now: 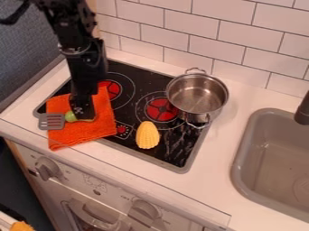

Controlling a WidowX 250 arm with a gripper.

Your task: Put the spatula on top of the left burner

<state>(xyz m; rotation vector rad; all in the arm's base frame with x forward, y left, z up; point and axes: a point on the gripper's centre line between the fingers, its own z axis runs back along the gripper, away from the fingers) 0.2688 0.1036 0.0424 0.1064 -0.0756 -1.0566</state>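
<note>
Wall: white rectangular tiles (199,21) with dark grout lines behind the cooking area; a blue-grey textured panel (27,58) at the upper left.
Worktop: white surface (226,155) around a black glass cooktop (129,113) with a grey rim.
Left burner: red centre (110,89) inside pale rings, partly covered by the upper end of the towel.
Right burner: red centre (161,109), beside the pot.
Towel: orange cloth (69,137), spread at a slant over the cooktop's left part and its near edge.
Spatula: grey slotted head (52,121) at the towel's left edge, green neck (70,117) next to it, lying on the towel, nearer the front than the left burner's red centre.
Arm: black, coming in from the upper left and hanging down over the towel.
Gripper: black (83,113), low over the towel, right over the spatula's handle; whether it is apart, together or clamped on the spatula, I cannot tell.
Pot: shiny metal, open and upright (197,97), with two loop handles, at the cooktop's right side.
Toy corn: yellow and ribbed (147,135), on the cooktop's front part between the towel and the pot.
Sink: grey basin (271,155) set in at the right, with a dark faucet (303,111) at its far side.
Oven front: white panel (93,185) below, bearing a left knob (47,168) and a right knob (145,212).
Lower left corner: part of an orange object (21,226).
</note>
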